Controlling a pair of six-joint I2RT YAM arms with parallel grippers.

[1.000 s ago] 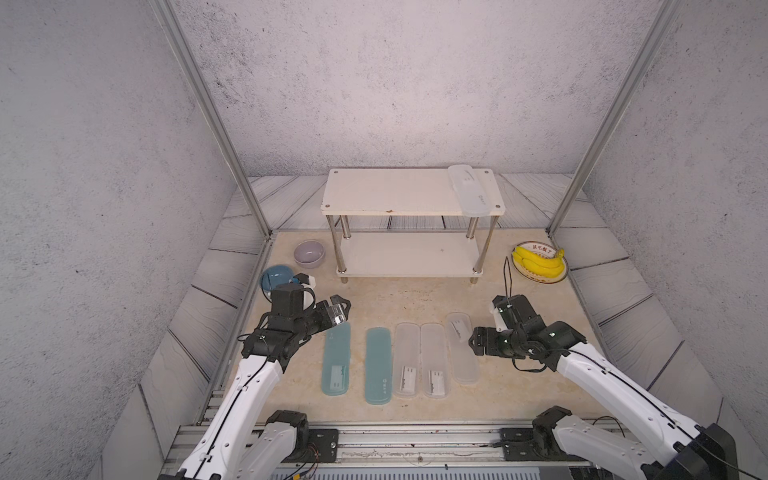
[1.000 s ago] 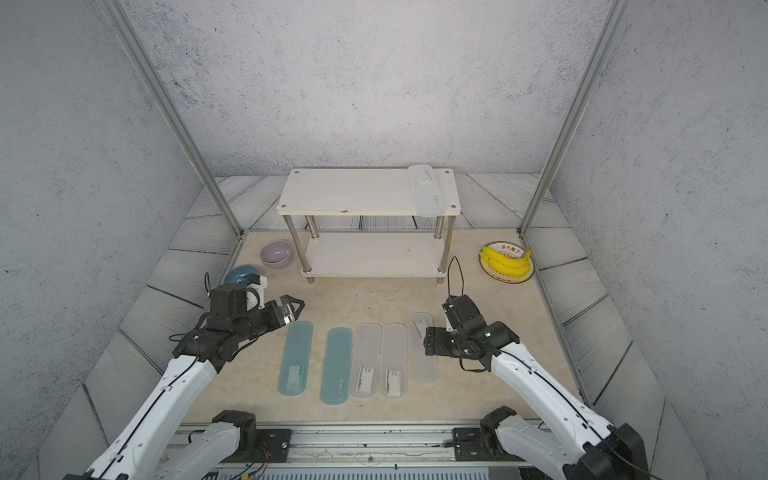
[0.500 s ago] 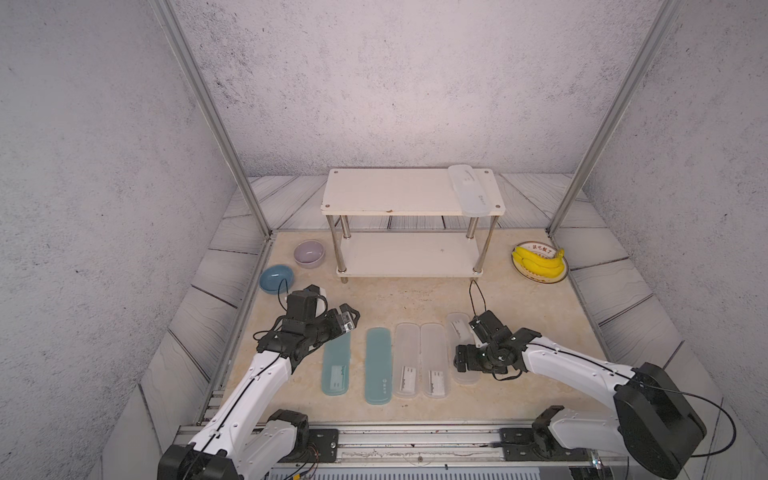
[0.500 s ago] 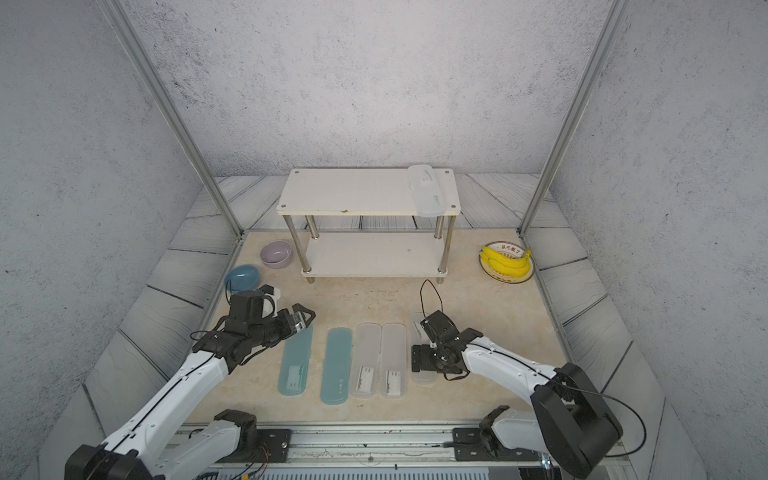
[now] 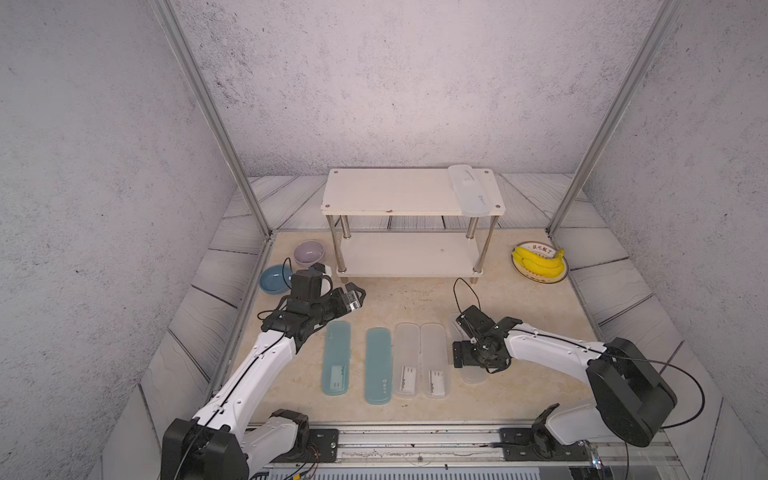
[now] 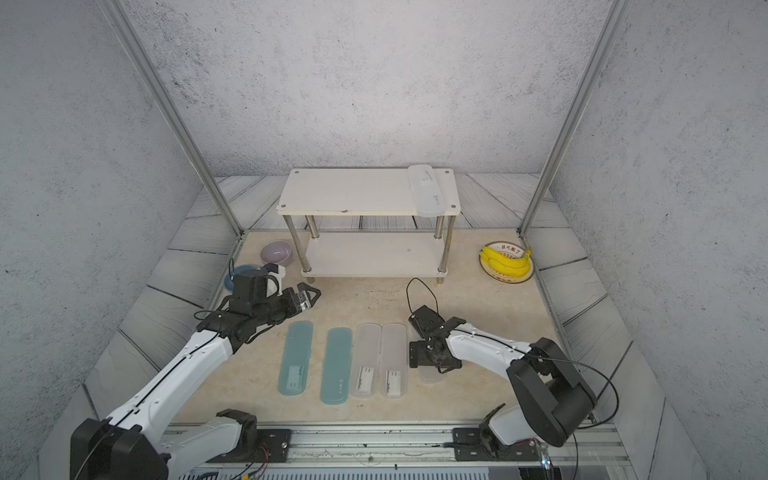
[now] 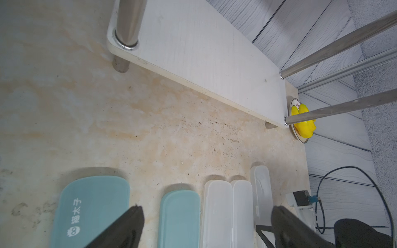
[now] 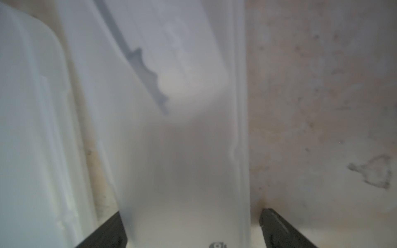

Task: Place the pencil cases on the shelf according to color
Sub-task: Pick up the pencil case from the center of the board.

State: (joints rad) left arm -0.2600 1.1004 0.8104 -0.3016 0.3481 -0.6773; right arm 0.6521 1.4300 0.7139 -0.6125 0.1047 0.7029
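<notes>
The right pincer (image 8: 191, 214) stands wide, its jaws straddling a frosted case (image 8: 182, 139) that lies on the table (image 8: 322, 107), ungripped. One jaw sits in the narrow gap beside the neighbouring case (image 8: 32, 107). Closing could nudge that neighbour, or the slick shell could pivot out. The left pincer (image 7: 207, 209), also wide and empty, hovers near a teal case (image 7: 92, 206) printed, I think, "猫太子" beside a cat-face mark. One shelved case (image 5: 473, 191) lies on the shelf (image 5: 395, 195), on its top board.
</notes>
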